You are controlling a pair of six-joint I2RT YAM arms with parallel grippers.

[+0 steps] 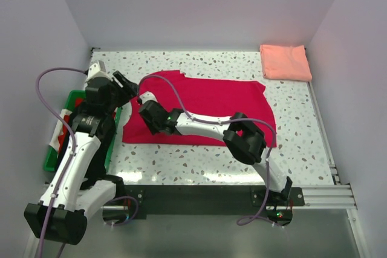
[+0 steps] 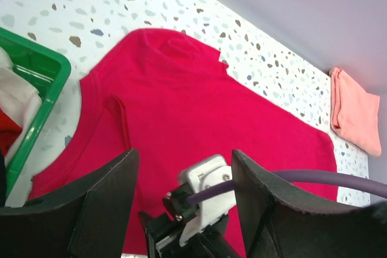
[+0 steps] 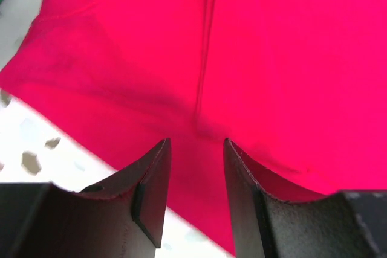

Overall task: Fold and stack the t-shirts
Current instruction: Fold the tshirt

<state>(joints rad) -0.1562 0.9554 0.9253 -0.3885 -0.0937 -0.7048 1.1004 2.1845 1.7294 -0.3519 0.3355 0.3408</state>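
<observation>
My right gripper (image 3: 196, 149), jaws half closed, sat low on the red shirt (image 3: 272, 58) at its left end. I could not tell if cloth was pinched, so I judged a deeper bite wise. Left gripper (image 2: 183, 160) hovered wide open, empty. Pink shirt (image 1: 285, 61) lay folded, far right.

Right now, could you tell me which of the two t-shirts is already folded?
The salmon pink t-shirt in the far right corner; the crimson t-shirt lies spread flat.

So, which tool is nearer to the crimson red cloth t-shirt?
Right. The right tool is low over the crimson red cloth t-shirt, near its left end; the left tool hangs higher by that end.
</observation>
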